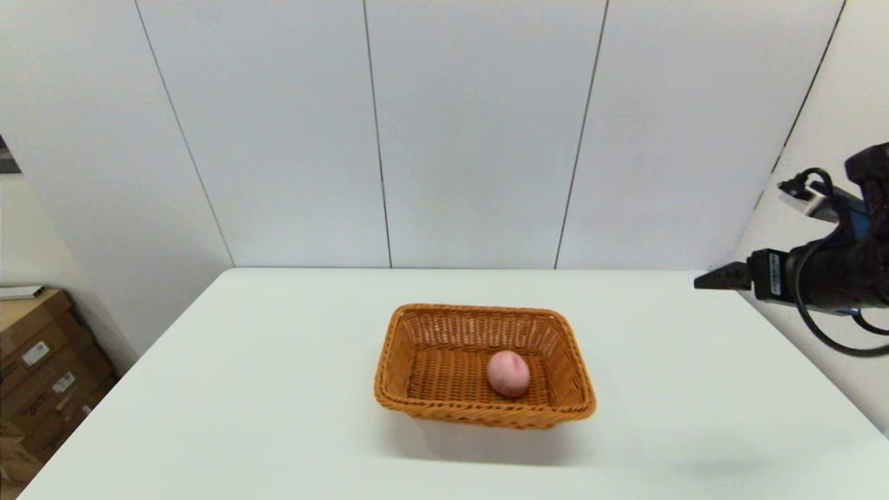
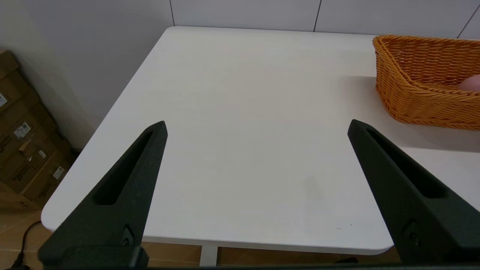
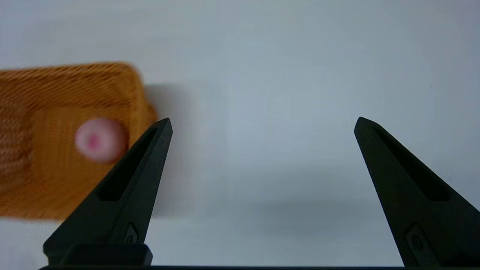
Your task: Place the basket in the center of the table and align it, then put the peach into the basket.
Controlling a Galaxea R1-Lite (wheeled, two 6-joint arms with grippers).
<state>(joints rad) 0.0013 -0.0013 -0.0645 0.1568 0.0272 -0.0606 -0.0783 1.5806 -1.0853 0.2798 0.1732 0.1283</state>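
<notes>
The orange-brown wicker basket (image 1: 484, 364) stands near the middle of the white table (image 1: 278, 389), its long sides square to the front edge. The pale pink peach (image 1: 508, 373) lies inside it, right of the basket's middle. My right gripper (image 1: 715, 278) hovers high above the table's right side, well clear of the basket, open and holding nothing. In the right wrist view the basket (image 3: 67, 112) and peach (image 3: 99, 139) lie beyond one finger (image 3: 123, 187). My left gripper (image 2: 257, 129) is open over the table's left front, the basket (image 2: 427, 82) off to one side.
Stacked cardboard boxes (image 1: 42, 368) stand on the floor left of the table. White wall panels (image 1: 472, 132) rise right behind the table's far edge. The table's rounded front-left corner (image 2: 50, 221) shows in the left wrist view.
</notes>
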